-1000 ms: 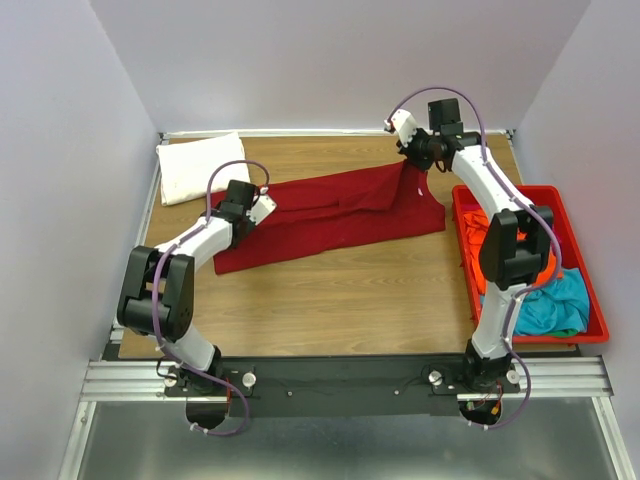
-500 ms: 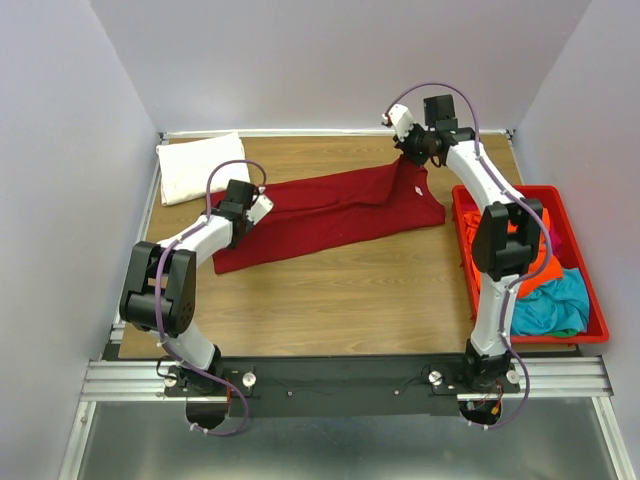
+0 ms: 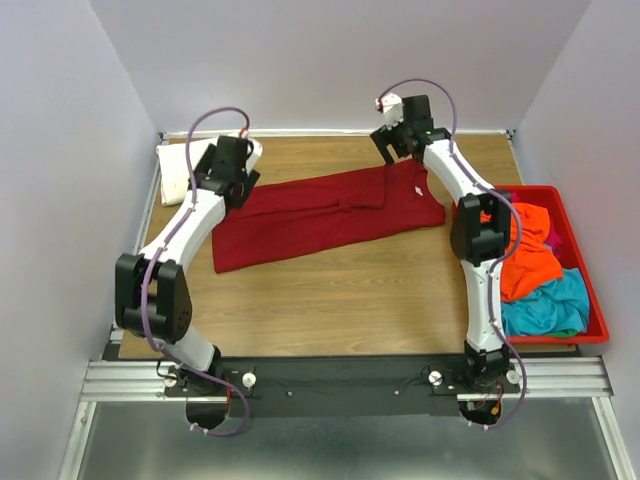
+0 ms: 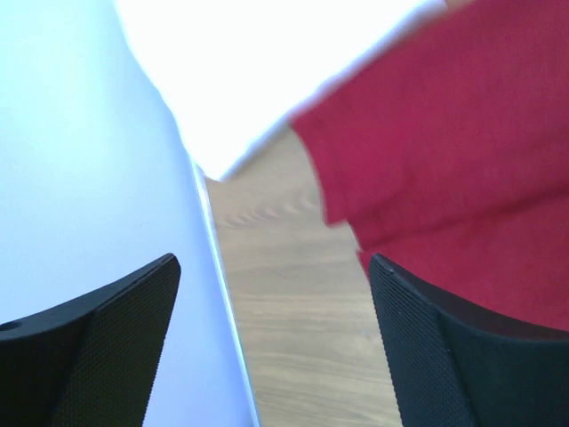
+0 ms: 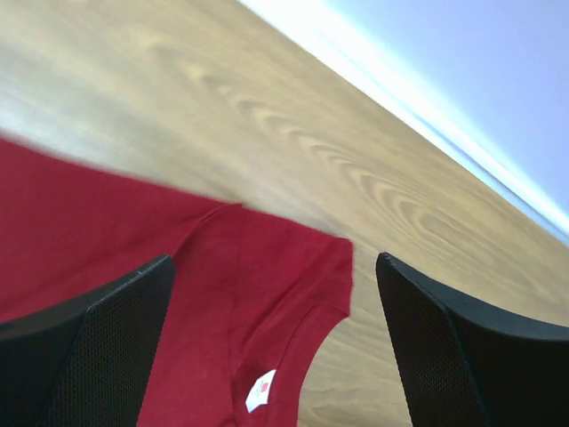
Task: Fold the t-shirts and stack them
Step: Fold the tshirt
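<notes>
No legible words, numbers or brand names appear in any view. The only marking is a small white label (image 5: 259, 391) sewn inside the collar of the red shirt (image 5: 267, 276), seen from the right wrist camera. It carries a reddish mark too small and blurred to read.

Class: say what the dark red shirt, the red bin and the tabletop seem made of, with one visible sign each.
Dark red shirt: soft matte cloth, lying in folds and creases.
Red bin: probably rigid plastic; straight smooth rim.
Tabletop: wood or wood-look laminate; grain lines, slight sheen.
</notes>
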`<state>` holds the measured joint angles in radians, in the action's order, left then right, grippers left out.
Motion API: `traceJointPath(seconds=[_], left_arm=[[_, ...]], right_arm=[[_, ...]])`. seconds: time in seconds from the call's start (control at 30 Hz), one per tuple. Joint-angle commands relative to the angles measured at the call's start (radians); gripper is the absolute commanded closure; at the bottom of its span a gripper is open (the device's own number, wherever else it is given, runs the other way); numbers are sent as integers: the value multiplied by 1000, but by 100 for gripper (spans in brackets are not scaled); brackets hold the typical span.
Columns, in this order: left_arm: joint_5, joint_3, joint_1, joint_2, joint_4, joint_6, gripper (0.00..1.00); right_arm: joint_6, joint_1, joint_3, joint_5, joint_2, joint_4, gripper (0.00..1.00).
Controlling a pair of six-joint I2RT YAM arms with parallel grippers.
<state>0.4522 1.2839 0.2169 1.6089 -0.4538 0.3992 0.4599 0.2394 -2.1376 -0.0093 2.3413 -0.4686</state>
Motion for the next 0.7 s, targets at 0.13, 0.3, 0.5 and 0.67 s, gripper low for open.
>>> traceJointPath(seconds=[0.13, 0.3, 0.5, 0.67], left_arm=[[-19, 56, 15, -346, 87, -137, 3], [-208, -188, 16, -590, 217, -167, 3], [-351, -388, 15, -838, 349, -198, 3], [-417, -437, 15, -879, 395, -230, 3]], right_arm=[[-80, -83, 371, -320, -370, 93, 0], [-58, -92, 597, -630, -536, 56, 0], [-200, -84, 627, -755, -462, 33, 4], [-332, -61, 599, -715, -389, 22, 14]])
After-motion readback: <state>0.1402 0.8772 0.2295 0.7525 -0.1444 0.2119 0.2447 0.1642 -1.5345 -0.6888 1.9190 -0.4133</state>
